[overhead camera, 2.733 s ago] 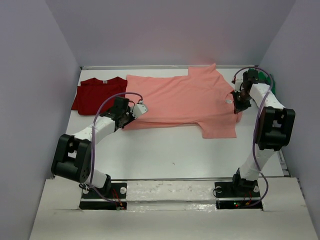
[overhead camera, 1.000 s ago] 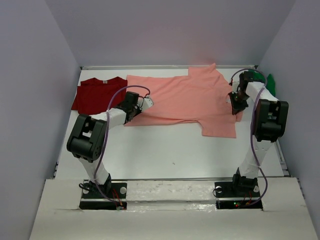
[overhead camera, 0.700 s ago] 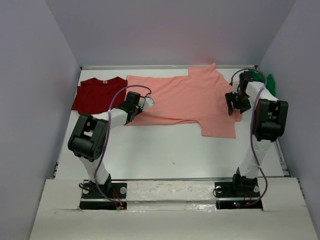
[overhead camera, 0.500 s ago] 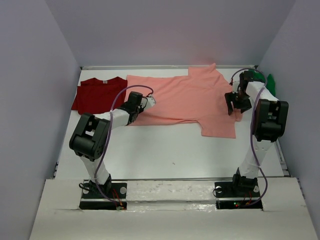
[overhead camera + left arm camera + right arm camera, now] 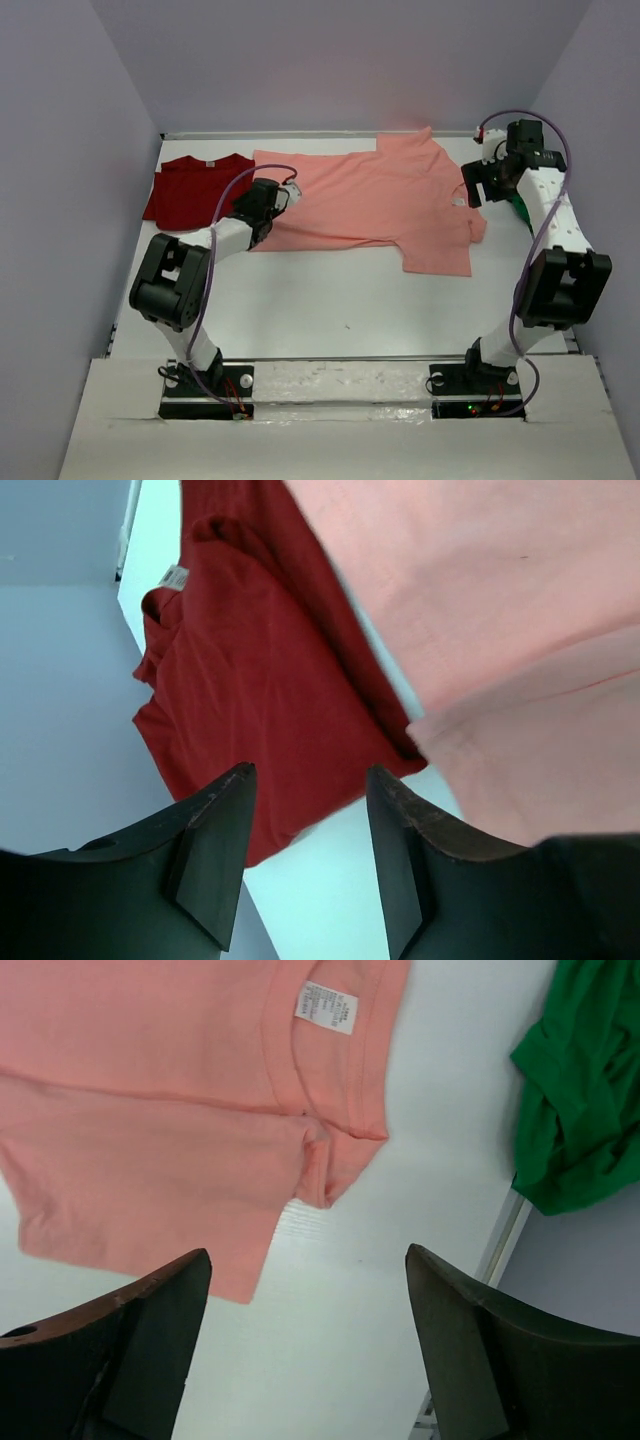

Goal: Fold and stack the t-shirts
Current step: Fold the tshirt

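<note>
- The dark red shirt [image 5: 193,187] lies flat on the surface [image 5: 340,300], just left of the left end effector [image 5: 268,196].
- The left end effector is half open and empty, above the salmon-pink shirt [image 5: 370,195] at its hem end.
- The pink shirt lies spread between both end effectors, so folding it looks like the step in hand.
- The right end effector [image 5: 479,183] is wide open and empty, above the collar.
- The green shirt [image 5: 522,208] lies crumpled just right of it.
- Next, each end effector likely needs to pinch one end of a long edge, then both carry it across.

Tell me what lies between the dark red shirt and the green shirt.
The salmon-pink shirt, spread flat, fills most of that stretch in the top view; the right wrist view shows bare table between it and the green shirt.
</note>
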Robot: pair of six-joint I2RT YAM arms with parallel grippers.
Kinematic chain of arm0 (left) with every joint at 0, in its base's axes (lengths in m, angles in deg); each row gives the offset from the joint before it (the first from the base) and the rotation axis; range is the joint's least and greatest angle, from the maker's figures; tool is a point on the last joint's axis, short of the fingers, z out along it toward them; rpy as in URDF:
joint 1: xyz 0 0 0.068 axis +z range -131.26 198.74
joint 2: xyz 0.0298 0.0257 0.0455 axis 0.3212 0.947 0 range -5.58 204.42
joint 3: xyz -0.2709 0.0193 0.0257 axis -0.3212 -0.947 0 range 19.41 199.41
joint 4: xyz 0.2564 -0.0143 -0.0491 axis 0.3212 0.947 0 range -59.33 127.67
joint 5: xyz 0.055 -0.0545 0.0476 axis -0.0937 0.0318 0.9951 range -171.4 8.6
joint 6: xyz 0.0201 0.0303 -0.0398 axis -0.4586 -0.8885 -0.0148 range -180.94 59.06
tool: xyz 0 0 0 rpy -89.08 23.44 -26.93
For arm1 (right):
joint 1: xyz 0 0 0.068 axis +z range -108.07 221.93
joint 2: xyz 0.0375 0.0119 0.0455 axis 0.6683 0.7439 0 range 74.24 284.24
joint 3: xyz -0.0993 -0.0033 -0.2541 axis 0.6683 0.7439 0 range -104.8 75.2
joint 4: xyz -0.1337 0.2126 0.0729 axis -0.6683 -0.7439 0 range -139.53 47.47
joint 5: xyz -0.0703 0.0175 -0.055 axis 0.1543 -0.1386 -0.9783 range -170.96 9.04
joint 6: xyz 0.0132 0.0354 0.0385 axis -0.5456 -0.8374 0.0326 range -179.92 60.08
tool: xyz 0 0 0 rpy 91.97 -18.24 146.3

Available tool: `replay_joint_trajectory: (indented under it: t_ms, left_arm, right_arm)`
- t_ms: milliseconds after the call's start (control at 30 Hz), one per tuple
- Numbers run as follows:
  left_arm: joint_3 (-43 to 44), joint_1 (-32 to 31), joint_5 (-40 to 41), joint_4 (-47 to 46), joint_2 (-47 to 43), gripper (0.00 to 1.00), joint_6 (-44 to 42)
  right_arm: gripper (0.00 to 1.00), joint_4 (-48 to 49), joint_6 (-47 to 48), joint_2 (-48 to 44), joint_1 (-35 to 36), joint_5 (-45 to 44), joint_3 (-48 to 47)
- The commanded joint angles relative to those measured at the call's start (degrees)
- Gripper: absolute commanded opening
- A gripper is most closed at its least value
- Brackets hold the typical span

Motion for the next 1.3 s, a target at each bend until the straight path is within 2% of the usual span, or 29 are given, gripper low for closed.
replay_joint_trajectory:
  t_ms: [0,33,100,200,233,267,433,733,900,1067,1267]
  left_arm:
    - [2.65,5.04,-8.44,5.91,-11.69,0.61,8.28]
    - [2.48,7.49,-10.49,8.19,-14.4,0.62,10.39]
    - [-0.85,9.18,-12.1,6.91,-17.32,0.65,11.2]
    - [-7.53,11.81,-12.7,3.92,-24.95,0.81,10.76]
    - [-8.94,12.87,-14.1,3.65,-26.28,0.89,10.85]
    - [-11.21,13.92,-17.42,3.56,-27.69,0.91,11.55]
    - [-15.54,19.37,-23.6,2.24,-32.09,0.99,13.75]
    - [-14.66,24.3,-22.2,3.64,-29.63,0.99,13.66]
    - [-15.1,25.27,-22.91,3.64,-29.99,0.99,13.49]
    - [-14.49,25.18,-19.66,3.64,-27.27,0.99,13.66]
    - [-14.05,25.27,-20.62,3.73,-26.47,0.99,14.02]
  right_arm:
    - [0.81,-5.02,7.55,-6.72,2.01,6.78,5.38]
    - [0.8,-5.81,9.39,-8.56,3.32,6.26,6.97]
    - [0.8,-5.82,11.42,-10.85,5.95,5.73,12.31]
    - [0.79,-4.24,15.46,-16.03,9.47,4.41,19.69]
    - [0.79,-2.93,17.47,-17.09,11.83,3.19,21.38]
    - [0.78,-2.4,18.54,-18.84,12.81,2.74,22.79]
    - [0.78,2.78,23.55,-19.3,16.25,-1.65,28.51]
    - [0.76,11.84,31.2,-11.13,16.25,-4.64,33.79]
    - [0.74,12.73,30.07,-6.82,16.25,-3.24,33.36]
    - [0.72,11.49,29.01,-6.11,19.32,-2.36,33.88]
    - [0.68,11.41,27.52,-4.18,20.56,-2.53,34.76]
